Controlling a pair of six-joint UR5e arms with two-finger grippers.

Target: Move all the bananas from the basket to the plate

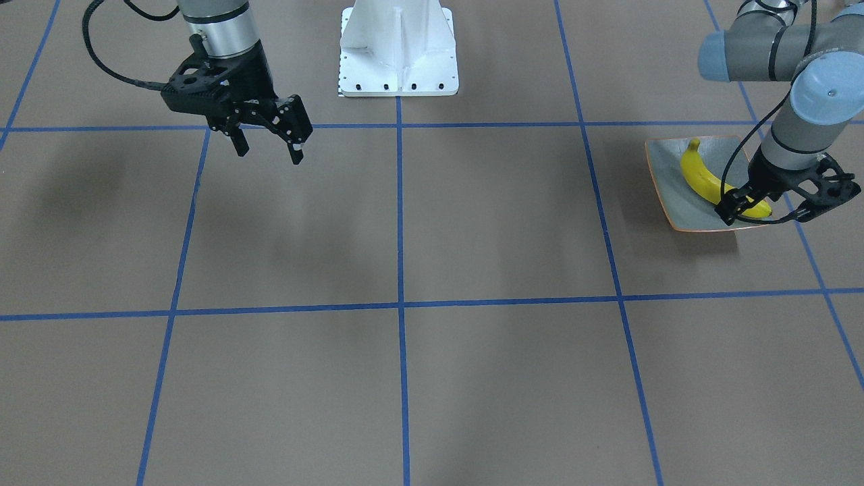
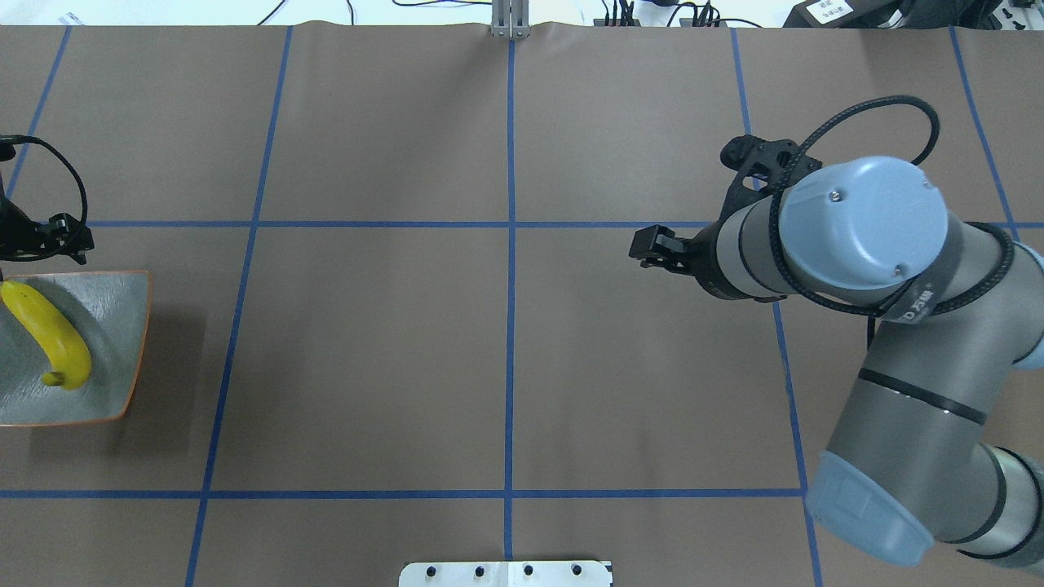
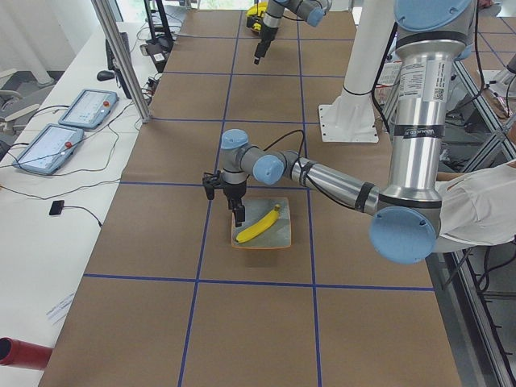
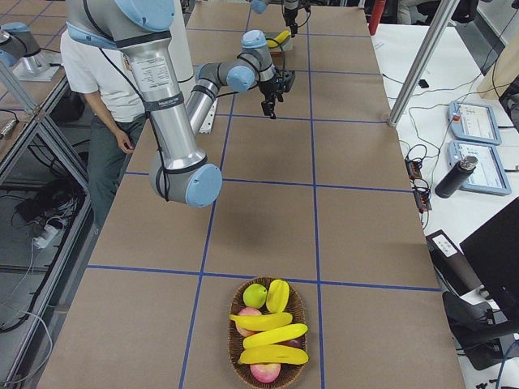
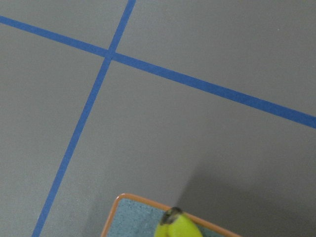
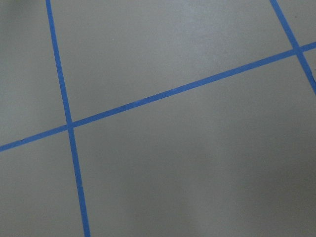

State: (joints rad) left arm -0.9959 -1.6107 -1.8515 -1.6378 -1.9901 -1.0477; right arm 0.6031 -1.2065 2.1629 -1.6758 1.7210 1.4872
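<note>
The right tool [image 1: 268, 147] hangs above the bare tabletop [image 1: 472, 223], its fingers spread wide and holding nothing. The left tool [image 3: 239, 213] hovers over the edge of the plate [image 1: 665, 169]; it is wide open. One banana [image 1: 702, 177] lies on the plate just beneath it. Three bananas [image 4: 274, 335] lie in the basket [image 4: 230, 340], well apart from both tools.

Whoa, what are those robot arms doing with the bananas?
One banana lies on the plate, and the left gripper hangs by the plate's edge, holding nothing. Three more bananas wait in the basket at the other end of the table, among other fruit. The right gripper is open, far from both.
</note>
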